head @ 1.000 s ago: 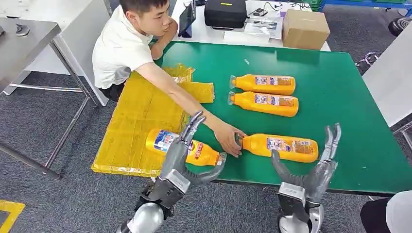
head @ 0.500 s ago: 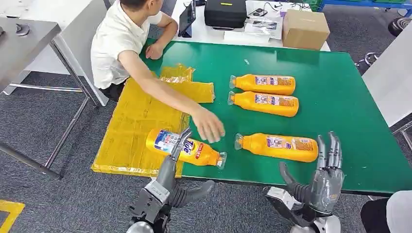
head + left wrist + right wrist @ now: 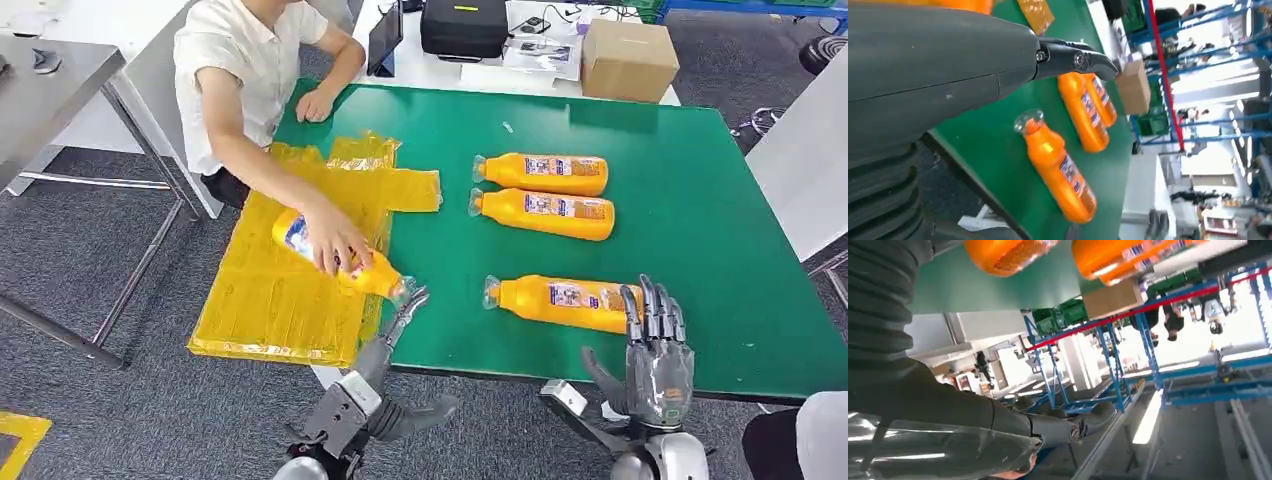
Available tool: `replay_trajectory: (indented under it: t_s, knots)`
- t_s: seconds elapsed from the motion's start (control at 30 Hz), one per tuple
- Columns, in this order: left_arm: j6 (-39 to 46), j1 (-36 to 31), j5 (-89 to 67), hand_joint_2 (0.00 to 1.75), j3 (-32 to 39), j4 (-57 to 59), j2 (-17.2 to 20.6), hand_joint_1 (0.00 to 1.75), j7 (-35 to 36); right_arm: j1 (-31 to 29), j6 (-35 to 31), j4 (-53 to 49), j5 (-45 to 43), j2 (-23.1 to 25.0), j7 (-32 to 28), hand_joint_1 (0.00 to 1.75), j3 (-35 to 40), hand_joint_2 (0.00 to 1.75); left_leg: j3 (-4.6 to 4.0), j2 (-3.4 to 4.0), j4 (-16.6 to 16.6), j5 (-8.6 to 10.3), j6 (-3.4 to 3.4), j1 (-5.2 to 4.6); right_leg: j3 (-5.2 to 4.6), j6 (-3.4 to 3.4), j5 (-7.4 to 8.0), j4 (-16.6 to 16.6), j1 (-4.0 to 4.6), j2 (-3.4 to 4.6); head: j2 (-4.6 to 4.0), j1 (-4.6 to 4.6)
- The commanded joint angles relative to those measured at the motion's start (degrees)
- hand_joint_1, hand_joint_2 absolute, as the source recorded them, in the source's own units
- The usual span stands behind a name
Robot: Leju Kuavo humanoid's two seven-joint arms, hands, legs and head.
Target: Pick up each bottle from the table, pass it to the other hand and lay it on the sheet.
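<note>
On the left I see a person's hand (image 3: 335, 243) on the bottle (image 3: 340, 260) lying on the yellow sheet (image 3: 270, 300), so my empty, spread left hand (image 3: 385, 350) could strike it. Ahead of my empty right hand (image 3: 655, 350), the nearest bottle (image 3: 565, 300) lies across the tabletop (image 3: 700, 200), cap leftward, and could roll if nudged.

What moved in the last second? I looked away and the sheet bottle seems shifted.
The person's hand left the near bottle, grasped the bottle on the sheet and slid it farther onto the yellow sheet. The left hand lowered; the right hand stayed open. The other bottles stayed put.
</note>
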Motion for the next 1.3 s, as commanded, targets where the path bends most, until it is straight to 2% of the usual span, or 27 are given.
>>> replay_trajectory:
  t_s: [0.03, 0.33, 0.37, 0.4, 0.5, 0.67, 1.0, 1.3]
  knots:
    - [0.2, -1.9, 0.9, 1.75, -3.3, 3.4, -0.1, 0.00, -1.2, -7.4, 0.2, 18.6, 4.5, -6.9, 10.5, 0.00, 5.1, 1.75, 0.24, 0.12, -0.1, -0.01, -0.08, 0.03, 0.22, -0.09, 0.05, -0.1, 0.03, 0.16, 0.00, 0.00]
    - [0.2, -1.5, 0.8, 1.75, -3.4, 2.5, 0.2, 0.00, -1.2, -7.8, 0.2, 19.4, 4.3, -7.3, 11.0, 0.00, 5.4, 1.75, 0.21, 0.16, -0.1, -0.03, -0.07, 0.05, 0.19, -0.09, 0.05, -0.1, 0.05, 0.20, 0.00, 0.02]
    - [-1.8, -3.7, 0.9, 1.75, -5.1, 3.2, 0.0, 0.00, 0.2, -14.0, 0.2, 30.1, 2.9, -10.9, 15.6, 0.00, 6.6, 1.75, 0.22, 0.17, -0.1, -0.04, -0.06, 0.01, 0.23, -0.08, 0.03, -0.1, 0.02, 0.21, 0.00, 0.00]
    - [-1.8, -3.7, 0.9, 1.75, -5.1, 3.2, 0.0, 0.00, 0.2, -14.0, 0.2, 30.1, 2.9, -10.9, 15.6, 0.00, 6.6, 1.75, 0.26, 0.12, -0.1, -0.07, -0.08, 0.00, 0.27, -0.11, -0.01, -0.1, 0.00, 0.17, 0.00, 0.04]
    - [-2.8, -6.6, 2.8, 1.75, -7.1, 6.0, -0.5, 0.00, 1.0, -18.6, 0.2, 39.0, 1.8, -12.6, 16.2, 0.00, 6.4, 1.75, 0.22, 0.13, 0.0, -0.01, -0.07, -0.02, 0.22, -0.09, 0.06, -0.1, -0.01, 0.18, 0.00, 0.00]
    - [-2.8, -6.6, 2.8, 1.75, -7.1, 6.0, -0.5, 0.00, 1.0, -18.6, 0.2, 39.0, 1.8, -12.6, 16.2, 0.00, 6.4, 1.75, 0.23, 0.07, -0.1, 0.01, -0.06, -0.02, 0.25, -0.09, 0.05, -0.1, -0.02, 0.12, 0.00, 0.02]
    - [-2.8, -7.0, 3.3, 1.75, -8.2, 4.8, 0.8, 0.00, 2.9, -22.0, 0.2, 44.9, 3.6, -15.1, 21.2, 0.00, 9.3, 1.75, 0.27, 0.14, 0.0, -0.03, -0.09, -0.06, 0.25, -0.09, 0.03, 0.0, -0.04, 0.19, 0.00, 0.00]
    - [-4.7, -7.8, 4.4, 1.75, -8.9, 5.7, 1.1, 0.00, 3.8, -27.2, 0.2, 56.8, 3.1, -17.7, 23.9, 0.00, 12.3, 1.75, 0.16, 0.02, 0.0, 0.06, 0.02, -0.05, 0.20, 0.02, 0.11, -0.1, -0.04, 0.06, 0.00, 0.00]
